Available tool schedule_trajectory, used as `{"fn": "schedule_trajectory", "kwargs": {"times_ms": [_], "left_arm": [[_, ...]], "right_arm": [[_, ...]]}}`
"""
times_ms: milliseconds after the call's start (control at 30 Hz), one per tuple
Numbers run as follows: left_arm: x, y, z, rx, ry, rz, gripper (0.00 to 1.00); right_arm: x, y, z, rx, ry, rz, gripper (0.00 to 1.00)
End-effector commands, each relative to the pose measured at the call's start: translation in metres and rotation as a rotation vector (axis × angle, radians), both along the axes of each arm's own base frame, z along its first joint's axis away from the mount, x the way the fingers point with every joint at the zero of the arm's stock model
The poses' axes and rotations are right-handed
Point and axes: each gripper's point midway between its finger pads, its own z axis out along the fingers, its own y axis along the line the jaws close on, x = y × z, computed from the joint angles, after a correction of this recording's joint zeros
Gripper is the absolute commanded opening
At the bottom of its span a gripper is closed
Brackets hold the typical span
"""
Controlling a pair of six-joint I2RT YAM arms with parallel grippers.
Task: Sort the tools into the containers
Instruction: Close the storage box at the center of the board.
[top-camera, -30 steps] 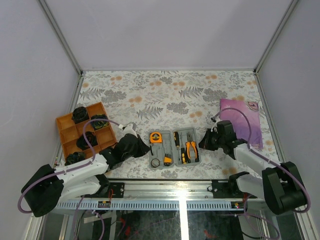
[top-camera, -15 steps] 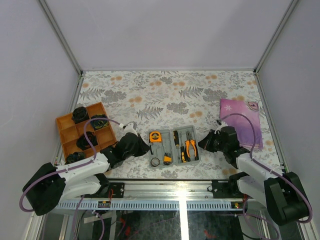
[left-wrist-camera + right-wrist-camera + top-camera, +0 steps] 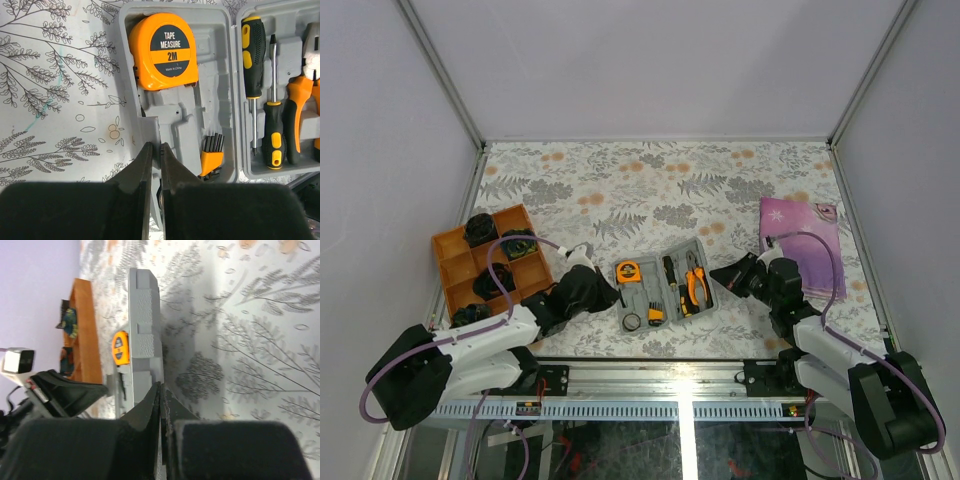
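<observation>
The case [image 3: 175,115] is matt grey moulded plastic, pebbled on its outside. The tape measure [image 3: 164,50] has a smooth, slightly glossy orange plastic shell. The screwdriver [image 3: 252,55] has a black-and-yellow plastic handle and a dull metal shaft. The pliers [image 3: 300,110] have smooth orange grips. The table [image 3: 50,100] cover is matt and leaf-printed. At 9 o'clock sits a matt orange tray [image 3: 450,258]; at 3 o'clock lies a purple cloth [image 3: 805,215].
</observation>
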Motion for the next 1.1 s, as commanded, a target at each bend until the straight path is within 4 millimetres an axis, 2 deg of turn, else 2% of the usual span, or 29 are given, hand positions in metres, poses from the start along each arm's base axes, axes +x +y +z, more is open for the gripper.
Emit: {"fn": "schedule_trajectory", "kwargs": {"times_ms": [0,300,1067], "left_arm": [[-0.008,-0.029,0.015,-0.108,0.001,-0.106,0.00],[-0.007,-0.032,0.017,-0.116,0.000,-0.109,0.00],[-0.006,-0.034,0.019,-0.125,-0.002,-0.110,0.00]], "right_arm": [[-0.018,0.036,0.047,0.183,-0.072,0.192,0.00],[-0.017,0.037,0.038,0.191,-0.020,0.183,0.00],[0.006,0.033,0.042,0.314,0.083,0.011,0.02]]}}
